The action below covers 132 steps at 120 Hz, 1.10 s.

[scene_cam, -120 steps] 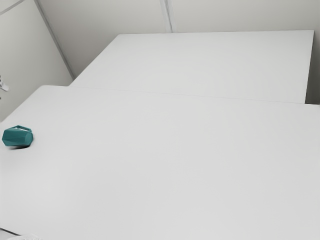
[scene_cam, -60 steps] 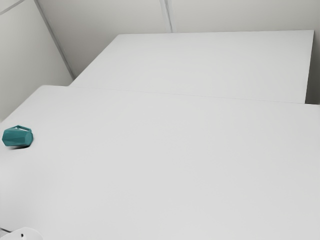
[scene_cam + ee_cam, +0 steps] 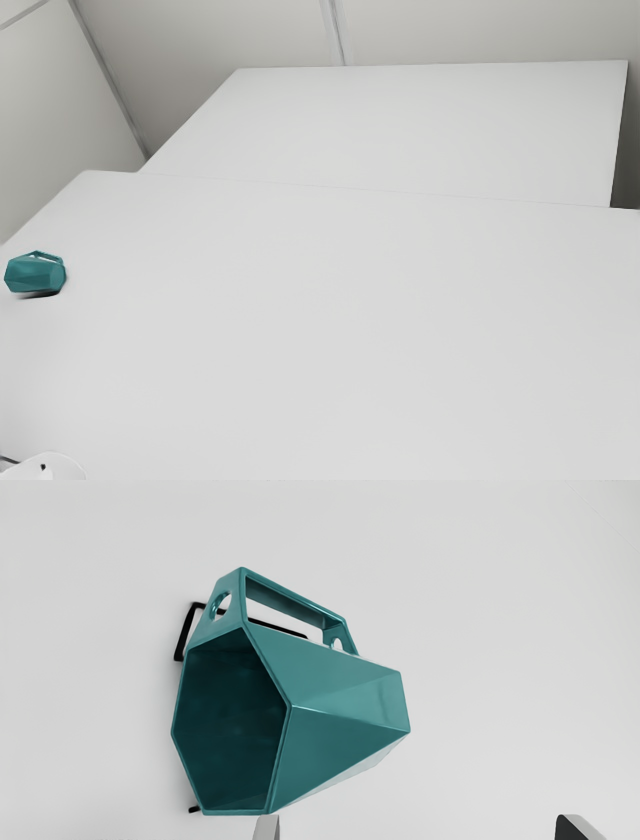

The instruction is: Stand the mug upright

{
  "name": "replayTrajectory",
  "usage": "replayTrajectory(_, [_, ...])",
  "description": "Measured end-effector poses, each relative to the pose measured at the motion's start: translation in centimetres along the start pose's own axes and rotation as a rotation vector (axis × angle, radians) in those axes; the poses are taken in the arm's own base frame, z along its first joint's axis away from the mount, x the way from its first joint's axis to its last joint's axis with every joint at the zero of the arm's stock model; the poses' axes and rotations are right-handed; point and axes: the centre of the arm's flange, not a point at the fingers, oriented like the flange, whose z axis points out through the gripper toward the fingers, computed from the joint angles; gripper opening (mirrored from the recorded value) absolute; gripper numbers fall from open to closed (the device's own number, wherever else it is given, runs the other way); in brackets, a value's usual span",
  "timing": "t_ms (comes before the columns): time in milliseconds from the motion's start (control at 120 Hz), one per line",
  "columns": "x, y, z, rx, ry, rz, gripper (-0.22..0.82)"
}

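The teal faceted mug lies on its side on the white table, near the exterior view's left edge, with its handle raised. In the wrist view the mug shows its dark open mouth and its looped handle. My gripper is open, its two fingertips wide apart with nothing held between them. One fingertip appears close to the lower corner of the mug's rim; whether they touch I cannot tell. The other finger stands well off to the side of the mug.
A rounded white part, seemingly of the arm, shows at the exterior view's lower left corner, beside a dark line. Another white surface stands behind the table, with pale walls beyond it.
At the exterior view's left edge, a small light and dark piece has gone from sight since a second ago. The white rounded part has come up at the lower left corner. The mug has not moved.
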Motion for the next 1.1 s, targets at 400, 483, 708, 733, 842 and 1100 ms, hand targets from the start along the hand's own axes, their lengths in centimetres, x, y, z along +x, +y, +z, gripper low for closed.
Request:
replayTrajectory(400, [0.8,-3.3,4.2,0.022,0.08,0.035,0.6])
replayTrajectory(483, [1.4,-3.1,5.0,0.012,0.095,0.048,0.6])
replayTrajectory(708, [1.0,-3.2,6.5,-0.035,0.081,0.04,0.6])
replayTrajectory(733, [0.8,-3.3,6.7,-0.041,0.078,0.036,0.6])
replayTrajectory(842, [0.3,-3.4,7.3,-0.063,0.066,0.024,0.6])
replayTrajectory(1100, [0.8,-2.7,7.5,-0.125,0.101,0.026,0.43])
